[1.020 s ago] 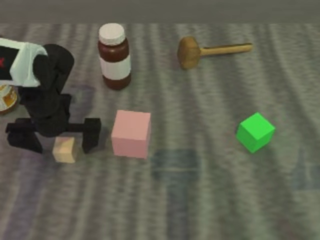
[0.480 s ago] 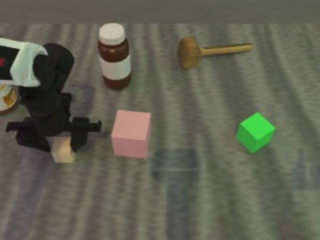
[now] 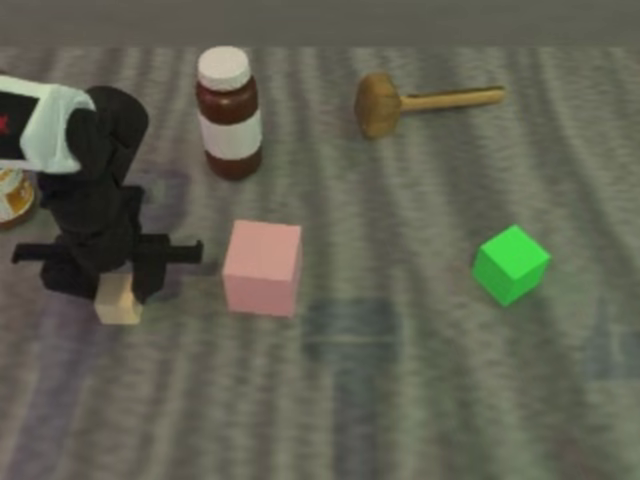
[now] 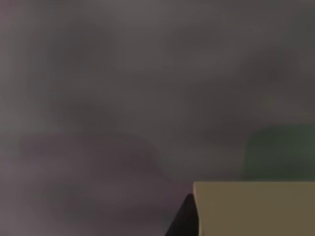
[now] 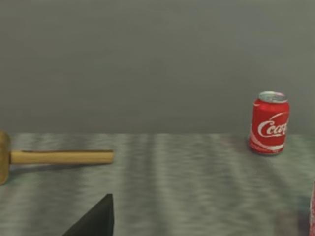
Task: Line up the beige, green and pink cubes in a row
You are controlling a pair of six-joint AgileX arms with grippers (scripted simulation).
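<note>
Left gripper down at table level to the left of the pink cube, fingers drawn in against both sides of the beige cube, holding it; only the cube's lower part visible below the black fingers in the top view. Same beige cube filling the lower corner of the left wrist view, a dark finger edge beside it, the rest a dim blur. Pink cube taken as landmark: beige cube near its left side, apart from it; green cube well apart to its right, turned at an angle; brown bottle with white cap upright behind it, slightly left; wooden mallet lying behind and to its right. Part of a jar at the table's left edge, beyond the left arm. Right gripper not in the top view; in the right wrist view only a dark finger tip, opening cannot be told. Red cola can upright there, well apart from the mallet.
</note>
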